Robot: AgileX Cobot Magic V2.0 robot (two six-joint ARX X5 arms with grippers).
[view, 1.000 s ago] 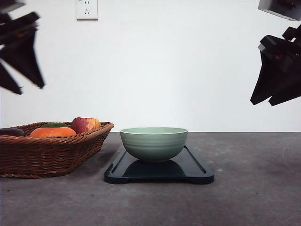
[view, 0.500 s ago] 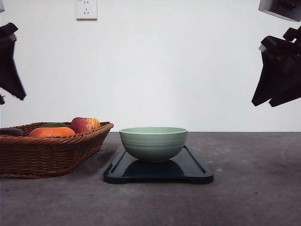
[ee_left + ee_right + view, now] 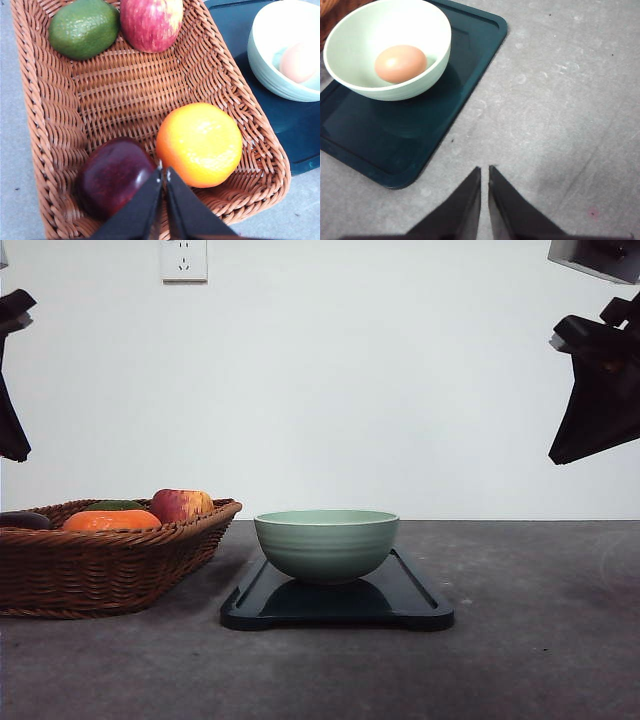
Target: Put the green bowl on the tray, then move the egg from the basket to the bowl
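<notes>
The green bowl [image 3: 326, 544] stands upright on the tray [image 3: 420, 602], which lies flat on the grey tabletop [image 3: 540, 660]. The brown egg [image 3: 400, 63] rests at the bottom of the bowl, clear of any hand. Just beside the tray's long edge sits the basket [image 3: 110, 570], its braided rim close to the tray but apart from it in the front view.

The left hand [image 3: 163, 175] hangs raised over the basket, its two dark fingers pressed together with only a thin slit between the tips, pinching nothing. Directly below those tips are a dark purple-red fruit [image 3: 114, 175] on one side and an orange [image 3: 199, 144] on the other, the two lying close together against the near wall of the basket. Farther out from the hand, at the opposite end of the basket, an avocado [image 3: 84, 28] and a red apple [image 3: 150, 23] lie side by side. The bowl with the egg is off to the side of this hand, beyond the basket wall.

The right hand [image 3: 484, 172] is held high above bare tabletop, fingers likewise closed tip to tip and empty. The tray's rounded corner lies a little ahead and to one side of it, with the bowl beyond that.
</notes>
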